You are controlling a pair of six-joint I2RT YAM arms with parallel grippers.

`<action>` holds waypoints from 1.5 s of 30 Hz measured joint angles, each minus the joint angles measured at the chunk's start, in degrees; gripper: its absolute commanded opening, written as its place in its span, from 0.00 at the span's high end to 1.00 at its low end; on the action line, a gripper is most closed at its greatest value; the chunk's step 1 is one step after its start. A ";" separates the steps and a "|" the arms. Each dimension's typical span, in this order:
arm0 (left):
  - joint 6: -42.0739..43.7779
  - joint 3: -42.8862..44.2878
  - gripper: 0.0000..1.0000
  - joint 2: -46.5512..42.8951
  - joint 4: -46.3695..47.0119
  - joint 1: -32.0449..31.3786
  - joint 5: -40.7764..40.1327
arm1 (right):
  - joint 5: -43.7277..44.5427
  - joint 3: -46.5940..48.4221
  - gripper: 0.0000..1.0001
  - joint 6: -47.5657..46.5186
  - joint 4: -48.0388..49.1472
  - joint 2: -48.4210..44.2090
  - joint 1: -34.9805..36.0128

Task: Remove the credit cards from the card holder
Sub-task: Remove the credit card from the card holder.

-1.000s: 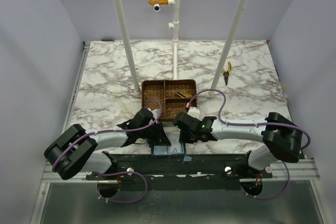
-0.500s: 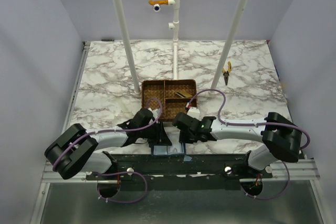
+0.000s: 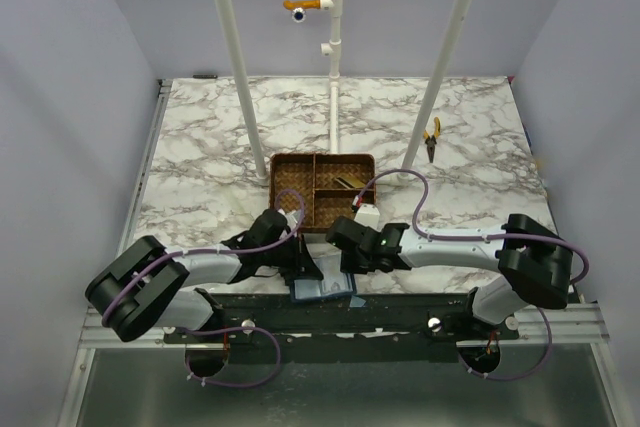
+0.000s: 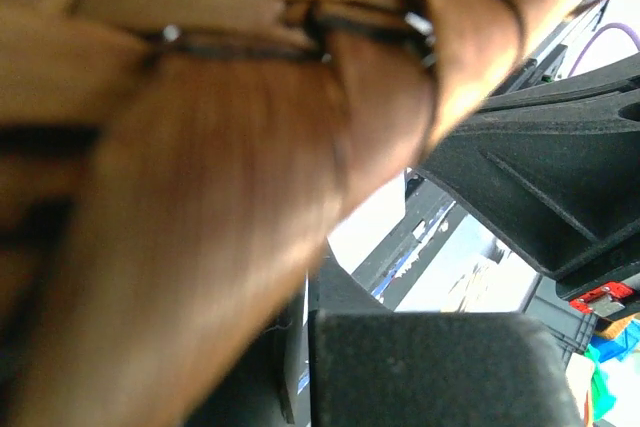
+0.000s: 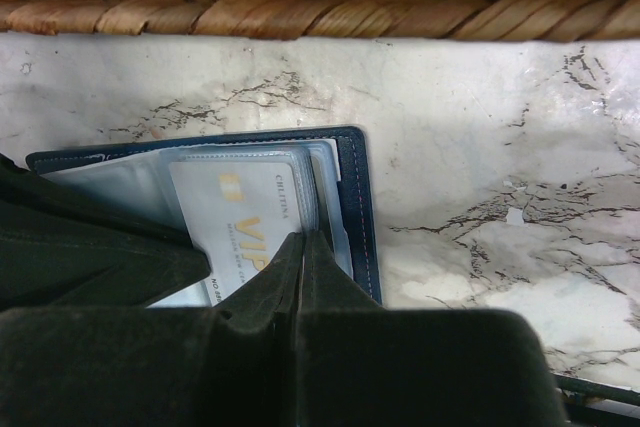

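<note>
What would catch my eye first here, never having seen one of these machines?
Probably the left arm and right arm, bending inward to meet at the near edge of the marble table, beside a brown wicker tray. Up close, the right gripper, fingers pressed together, sits at the edge of a pale VIP card in an open navy card holder.

Left arm (image 3: pixel 215 267) and right arm (image 3: pixel 450 244) crowd the near edge's middle, tray (image 3: pixel 322 209) just behind. Poles (image 3: pixel 236 77) stand farther back; pliers (image 3: pixel 431 139) lie toward the right edge. Left-edge worktop (image 3: pixel 200 147) lies open.
</note>
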 measured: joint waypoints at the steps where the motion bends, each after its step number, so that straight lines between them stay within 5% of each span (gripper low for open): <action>1: 0.00 -0.13 1.00 -0.09 0.26 0.17 0.22 | 0.20 0.00 0.99 0.02 0.00 0.00 0.11; 45: 6.51 1.01 1.00 -13.31 -19.87 4.00 -5.03 | 0.81 -1.55 0.99 -0.35 0.79 0.31 -5.20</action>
